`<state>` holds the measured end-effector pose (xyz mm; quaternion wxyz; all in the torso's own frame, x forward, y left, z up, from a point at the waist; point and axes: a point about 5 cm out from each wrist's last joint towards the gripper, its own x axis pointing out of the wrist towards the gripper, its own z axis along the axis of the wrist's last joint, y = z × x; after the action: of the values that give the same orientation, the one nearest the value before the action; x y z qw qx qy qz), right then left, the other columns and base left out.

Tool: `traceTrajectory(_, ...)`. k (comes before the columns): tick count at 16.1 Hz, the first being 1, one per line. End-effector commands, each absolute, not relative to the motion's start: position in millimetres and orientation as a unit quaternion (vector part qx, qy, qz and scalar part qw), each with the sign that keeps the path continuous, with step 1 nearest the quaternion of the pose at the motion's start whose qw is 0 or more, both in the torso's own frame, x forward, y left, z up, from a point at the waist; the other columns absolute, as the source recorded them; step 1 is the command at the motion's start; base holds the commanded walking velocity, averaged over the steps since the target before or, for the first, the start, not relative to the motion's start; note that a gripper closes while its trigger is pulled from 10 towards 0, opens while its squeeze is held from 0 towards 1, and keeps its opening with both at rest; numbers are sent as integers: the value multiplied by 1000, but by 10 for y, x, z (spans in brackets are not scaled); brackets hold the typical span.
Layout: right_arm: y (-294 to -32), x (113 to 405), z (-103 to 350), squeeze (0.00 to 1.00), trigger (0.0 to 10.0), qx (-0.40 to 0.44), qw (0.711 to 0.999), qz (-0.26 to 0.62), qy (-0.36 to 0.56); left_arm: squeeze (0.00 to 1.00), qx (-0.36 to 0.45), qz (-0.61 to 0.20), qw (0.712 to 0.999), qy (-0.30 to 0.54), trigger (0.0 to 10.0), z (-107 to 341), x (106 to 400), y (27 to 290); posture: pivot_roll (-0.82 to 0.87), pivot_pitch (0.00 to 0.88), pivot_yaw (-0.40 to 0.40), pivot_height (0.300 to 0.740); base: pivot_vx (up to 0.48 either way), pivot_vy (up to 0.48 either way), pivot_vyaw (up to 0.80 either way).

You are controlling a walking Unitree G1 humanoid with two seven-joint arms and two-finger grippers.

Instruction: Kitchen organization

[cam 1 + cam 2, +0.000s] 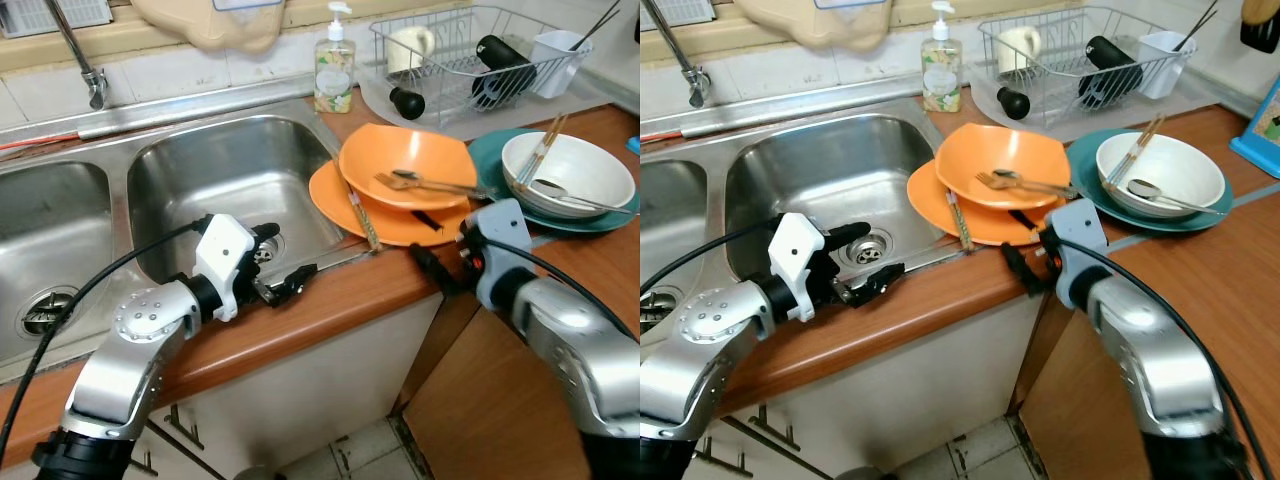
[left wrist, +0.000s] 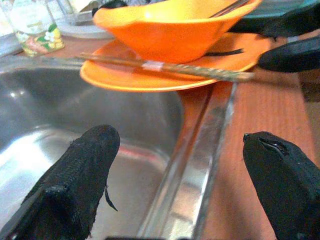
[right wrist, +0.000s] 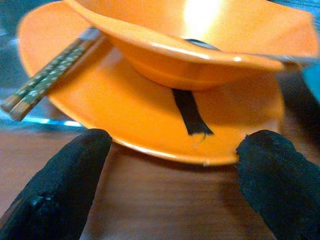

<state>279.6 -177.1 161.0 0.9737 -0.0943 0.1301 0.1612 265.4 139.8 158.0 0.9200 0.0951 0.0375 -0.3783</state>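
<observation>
Both silver arms reach in from the near edge. Left gripper [image 1: 283, 262] hangs over the sink's front rim w/ fingers apart, nothing between them; right gripper [image 1: 1033, 262] sits low at the counter edge, fingers also spread and empty, aimed at the orange plate [image 3: 150, 125]. Probably lining up to take the plate stack from its near lip, since it overhangs the sink [image 1: 230, 170] rim.

On that plate: an orange bowl [image 1: 405, 165] w/ a fork [image 1: 420, 183] inside, and chopsticks [image 2: 165, 67] lying across the plate's sink-side edge. Right wrist view catches a black strip [image 3: 189, 114] on the plate under the bowl, barely readable from the head views. Left wrist view shows the chopsticks poking past the rim.

Beyond, a white bowl [image 1: 1160, 172] on a teal plate [image 1: 1090, 165], then soap bottle [image 1: 334, 70] and dish rack [image 1: 460, 60] at the back
</observation>
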Motion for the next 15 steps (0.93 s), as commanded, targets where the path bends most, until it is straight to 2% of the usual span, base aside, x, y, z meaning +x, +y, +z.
traceTrajectory(1, -1784, 2838, 1601, 0, 10000, -101, 976, 141, 133, 0, 105, -379, 919, 31, 10000, 1628, 2652, 1358, -18, 0, 48, 740, 0, 0, 0)
traceTrajectory(10, -1632, 2964, 1667, 0, 10000, -88, 978, 153, 108, 0, 69, -343, 936, 30, 10000, 1678, 2795, 1067, -28, 0, 52, 740, 0, 0, 0)
traceTrajectory(11, -1665, 2913, 1679, 0, 10000, -84, 978, 160, 101, 1000, 62, -345, 936, 27, 10000, 1692, 2810, 1004, -31, 0, 54, 740, 0, 0, 0)
traceTrajectory(13, -1709, 2858, 1678, 0, 10000, -86, 978, 162, 98, 1000, 65, -343, 937, 25, 10000, 1701, 2815, 969, -36, 0, 58, 740, 0, 0, 0)
traceTrajectory(14, -1755, 2780, 1687, 0, 10000, -89, 978, 168, 91, 945, 65, -334, 940, 25, 10000, 1710, 2828, 916, -38, 0, 58, 740, 0, 0, 0)
traceTrajectory(15, -1766, 2734, 1694, 0, 10000, -91, 976, 176, 88, 59, 54, -336, 940, 26, 10000, 1722, 2828, 856, -42, 0, 57, 740, 0, 0, 0)
